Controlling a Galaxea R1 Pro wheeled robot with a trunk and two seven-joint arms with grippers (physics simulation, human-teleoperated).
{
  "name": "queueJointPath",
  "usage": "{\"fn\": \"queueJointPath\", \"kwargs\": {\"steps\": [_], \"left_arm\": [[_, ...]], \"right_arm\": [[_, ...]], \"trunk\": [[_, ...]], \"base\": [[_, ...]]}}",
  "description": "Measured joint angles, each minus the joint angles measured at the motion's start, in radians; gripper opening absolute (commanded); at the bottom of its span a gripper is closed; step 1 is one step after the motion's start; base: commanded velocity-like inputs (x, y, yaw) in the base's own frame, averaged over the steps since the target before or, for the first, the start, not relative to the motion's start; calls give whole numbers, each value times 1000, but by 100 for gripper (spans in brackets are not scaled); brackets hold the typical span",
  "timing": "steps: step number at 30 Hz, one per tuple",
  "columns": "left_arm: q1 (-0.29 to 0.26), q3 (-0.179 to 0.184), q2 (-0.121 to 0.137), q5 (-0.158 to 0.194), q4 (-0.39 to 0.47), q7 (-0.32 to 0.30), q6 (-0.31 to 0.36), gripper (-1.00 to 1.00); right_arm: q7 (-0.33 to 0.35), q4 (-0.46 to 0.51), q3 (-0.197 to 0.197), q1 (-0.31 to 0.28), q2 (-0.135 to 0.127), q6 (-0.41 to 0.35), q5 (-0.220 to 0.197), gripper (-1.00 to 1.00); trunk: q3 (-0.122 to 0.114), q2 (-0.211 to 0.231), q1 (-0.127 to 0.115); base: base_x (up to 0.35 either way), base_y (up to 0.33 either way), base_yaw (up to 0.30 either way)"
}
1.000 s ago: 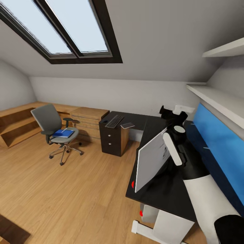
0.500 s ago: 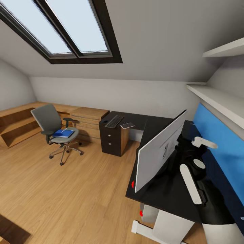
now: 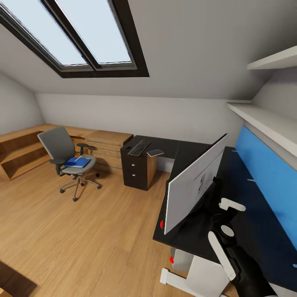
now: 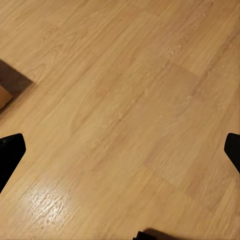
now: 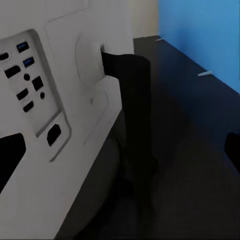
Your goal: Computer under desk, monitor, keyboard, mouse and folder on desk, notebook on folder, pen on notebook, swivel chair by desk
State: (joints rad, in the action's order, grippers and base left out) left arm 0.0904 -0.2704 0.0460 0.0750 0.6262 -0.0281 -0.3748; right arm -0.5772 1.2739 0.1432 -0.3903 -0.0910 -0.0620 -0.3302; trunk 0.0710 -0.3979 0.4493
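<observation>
- Head view: the wide flat monitor with pale grey back [image 3: 194,185] stands on the glossy black surface [image 3: 198,231]; right pincer [image 3: 231,205] just behind it, grip unreadable. Retreat clear of the stand.
- Left wrist view: wooden floor [image 4: 120,100]; fingertips [image 4: 10,152] wide apart, empty.
- Right wrist view: fingertips [image 5: 7,155] spread, holding nothing.
</observation>
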Motion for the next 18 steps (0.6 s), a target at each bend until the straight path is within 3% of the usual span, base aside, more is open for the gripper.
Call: {"fn": "queueJointPath", "kwargs": {"steps": [6,9,11,14,18], "left_arm": [[0,3,-14,-2,0,-1,0,100],[0,6,-20,-2,0,0,0,100],[0,7,-21,-3,0,0,0,100],[0,8,-21,-3,0,0,0,100],[0,8,-21,-3,0,0,0,100]], "right_arm": [[5,-107,11,2,-2,69,8,100],[5,-204,9,0,-5,142,11,100],[56,-458,6,-43,-5,247,11,100],[99,-591,5,-104,-4,279,10,100],[176,-844,5,-222,-3,298,5,100]], "trunk": [[0,0,0],[0,0,0],[0,0,0],[0,0,0],[0,0,0]], "base": [[0,0,0],[0,0,0],[0,0,0],[0,0,0],[0,0,0]]}}
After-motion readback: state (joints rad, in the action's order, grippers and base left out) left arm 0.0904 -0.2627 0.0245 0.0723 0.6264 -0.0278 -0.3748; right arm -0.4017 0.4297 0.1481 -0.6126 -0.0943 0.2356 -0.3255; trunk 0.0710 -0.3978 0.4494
